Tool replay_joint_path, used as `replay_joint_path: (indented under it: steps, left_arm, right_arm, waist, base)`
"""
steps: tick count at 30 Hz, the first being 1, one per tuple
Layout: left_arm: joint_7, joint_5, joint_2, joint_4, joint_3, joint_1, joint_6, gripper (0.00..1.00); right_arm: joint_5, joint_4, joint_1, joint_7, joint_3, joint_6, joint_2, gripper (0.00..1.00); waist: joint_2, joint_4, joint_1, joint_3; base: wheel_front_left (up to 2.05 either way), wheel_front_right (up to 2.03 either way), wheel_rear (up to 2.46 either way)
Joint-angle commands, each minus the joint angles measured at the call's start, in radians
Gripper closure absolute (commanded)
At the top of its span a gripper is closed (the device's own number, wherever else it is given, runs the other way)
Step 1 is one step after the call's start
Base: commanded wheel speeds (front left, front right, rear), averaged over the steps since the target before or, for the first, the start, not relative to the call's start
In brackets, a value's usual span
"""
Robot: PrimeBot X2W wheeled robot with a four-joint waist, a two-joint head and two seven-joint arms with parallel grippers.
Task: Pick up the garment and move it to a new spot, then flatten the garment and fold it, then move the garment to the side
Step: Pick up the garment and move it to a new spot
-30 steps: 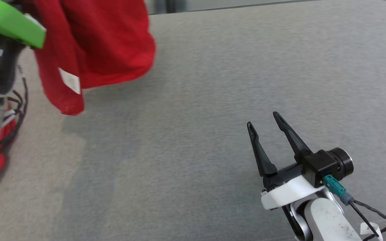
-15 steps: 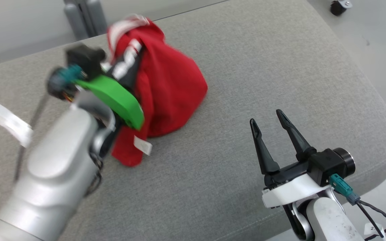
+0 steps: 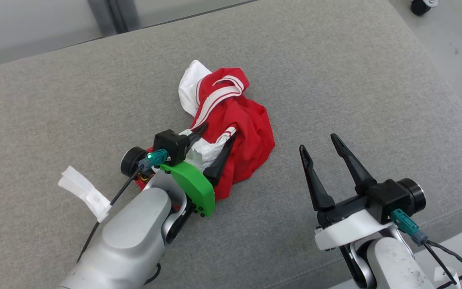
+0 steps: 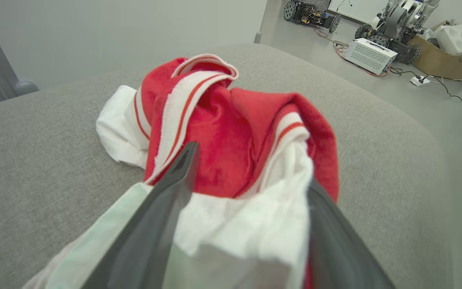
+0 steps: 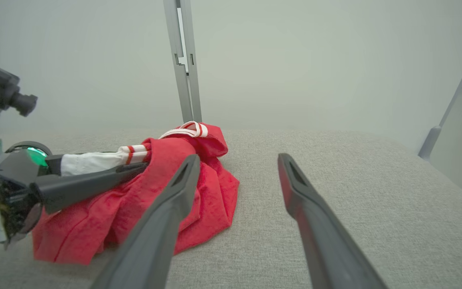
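The left gripper [image 3: 220, 131] stands spread open astride the crumpled garment [image 3: 251, 132], so lifting away could snag cloth.

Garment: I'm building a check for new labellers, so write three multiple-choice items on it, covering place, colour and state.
1. Where is the garment? A) on the grey cushion B) on the floor C) on a wooden table
2. Its colours? A) blue and yellow B) black C) red and white
3. The left claw is: A) shut tight B) open, cloth between its fingers C) open, away from the cloth
Key: 1 A, it lies heaped on the cushion; 2 C, red cloth with white trim; 3 B, fingers spread around white fabric.
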Motion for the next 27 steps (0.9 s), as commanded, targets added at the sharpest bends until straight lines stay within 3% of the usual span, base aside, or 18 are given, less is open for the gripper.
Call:
replay_joint_path:
  steps: [1,4,11,18,22,27]
  left_arm:
    - [-0.01,0.009,-0.009,-0.002,0.002,0.011,-0.005,0.0]
    - [-0.018,-0.002,-0.009,-0.023,0.036,0.043,-0.004,0.0]
    - [-0.017,0.138,0.048,-0.222,0.247,0.223,0.141,0.0]
    - [-0.017,0.249,0.035,-0.403,0.515,0.477,0.218,0.0]
    - [-0.017,0.328,-0.012,-0.5,0.673,0.613,0.237,0.0]
    - [-0.017,0.438,-0.058,-0.569,0.784,0.744,0.193,0.0]
  right_arm:
    - [-0.005,0.004,0.016,-0.001,-0.004,-0.001,-0.002,0.0]
    - [-0.014,0.016,0.029,-0.001,-0.001,-0.001,-0.002,0.0]
    - [-0.018,0.028,0.068,-0.001,-0.006,-0.001,-0.002,0.0]
    - [-0.022,0.018,0.108,-0.001,-0.027,-0.001,-0.002,0.0]
    - [-0.026,0.007,0.125,-0.001,-0.044,-0.001,-0.002,0.0]
    - [-0.025,-0.019,0.165,-0.001,-0.084,-0.001,-0.002,0.0]
  waist:
    - [-0.0001,0.055,0.0,-0.049]
    - [-0.0001,0.093,0.0,-0.087]
    - [-0.0001,0.186,0.0,-0.168]
    - [-0.0001,0.255,0.0,-0.21]
    - [-0.0001,0.274,0.0,-0.225]
    - [-0.0001,0.295,0.0,-0.256]
  base:
    - [0.0,0.0,0.0]
    - [0.0,0.0,0.0]
    - [0.0,0.0,0.0]
    - [0.0,0.0,0.0]
    - [0.0,0.0,0.0]
    - [0.0,0.0,0.0]
